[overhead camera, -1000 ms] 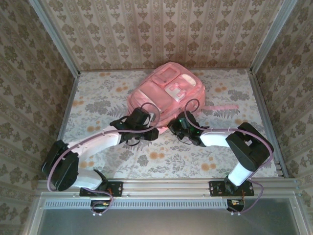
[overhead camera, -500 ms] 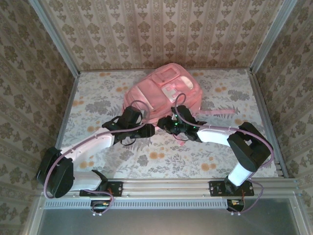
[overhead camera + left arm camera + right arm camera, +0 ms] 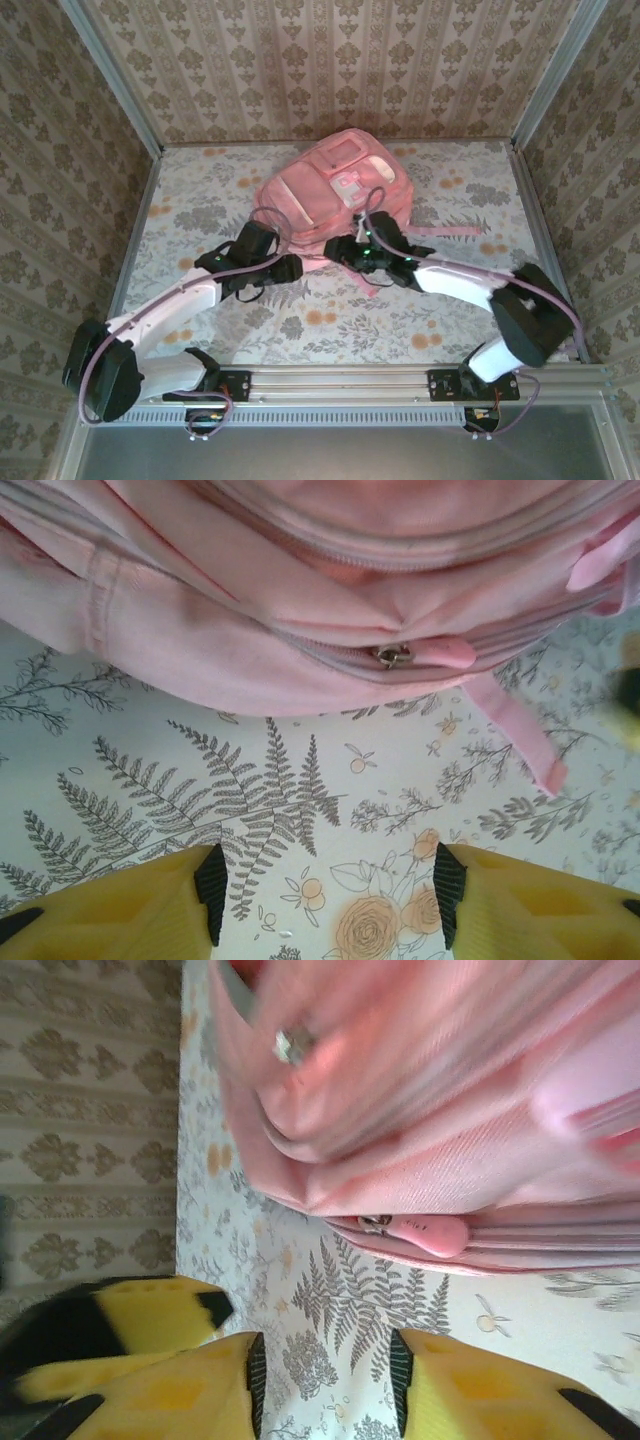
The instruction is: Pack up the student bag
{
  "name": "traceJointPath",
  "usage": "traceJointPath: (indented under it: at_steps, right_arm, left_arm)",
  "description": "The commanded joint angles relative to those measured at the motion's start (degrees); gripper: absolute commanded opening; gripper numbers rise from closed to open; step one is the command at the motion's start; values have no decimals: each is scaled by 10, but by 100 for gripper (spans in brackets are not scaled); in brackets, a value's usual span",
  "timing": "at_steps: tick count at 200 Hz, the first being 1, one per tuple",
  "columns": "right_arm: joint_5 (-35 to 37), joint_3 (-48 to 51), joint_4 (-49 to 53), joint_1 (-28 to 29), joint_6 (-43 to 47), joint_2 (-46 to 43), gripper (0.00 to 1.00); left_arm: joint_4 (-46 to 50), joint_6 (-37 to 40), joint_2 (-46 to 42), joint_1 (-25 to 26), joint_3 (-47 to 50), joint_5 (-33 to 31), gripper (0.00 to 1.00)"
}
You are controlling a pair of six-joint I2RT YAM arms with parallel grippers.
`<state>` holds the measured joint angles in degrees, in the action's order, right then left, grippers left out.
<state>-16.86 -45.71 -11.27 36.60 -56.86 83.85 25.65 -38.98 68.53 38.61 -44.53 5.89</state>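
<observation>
One student bag (image 3: 330, 185) faces left tool (image 3: 330, 892), right tool (image 3: 328, 1372).

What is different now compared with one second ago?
Both wrists moved left along the near edge of the bag, and the elbows drew back. The left fingers and right fingers now stand open, holding nothing. The bag shifted only slightly; the table stayed the same.

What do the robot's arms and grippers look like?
The left arm and right arm have white links, bulky black joints and looping mauve cables. The left gripper and right gripper have blocky yellow fingers with ribbed black pads.
</observation>
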Motion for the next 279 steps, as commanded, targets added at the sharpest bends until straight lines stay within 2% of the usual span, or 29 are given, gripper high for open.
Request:
traceJointPath:
  at_steps: [1,18,45,82,150,184,215,250,279]
  right_arm:
    - [170,-1,136,-15,52,-129,43]
    - [271,-8,218,-16,75,-188,42]
    - [305,-14,271,-20,93,-218,39]
    - [300,10,266,-21,79,-227,37]
    - [288,43,249,-21,79,-246,34]
    - [291,61,238,-25,76,-263,33]
    - [281,71,229,-27,71,-273,32]
    - [263,85,205,-27,63,-275,30]
    - [241,90,184,-26,52,-259,27]
  left_arm:
    - [42,-44,36,27,-50,-45,61]
    - [95,-102,96,54,-106,-63,61]
    - [147,-173,167,92,-172,-95,64]
    - [250,-236,258,114,-278,-139,74]
    - [283,-272,359,120,-364,-172,80]
    - [293,-288,404,126,-381,-196,80]
    - [316,-297,431,128,-388,-246,80]
    - [308,-292,431,133,-378,-271,81]
    - [294,-299,397,119,-339,-283,79]
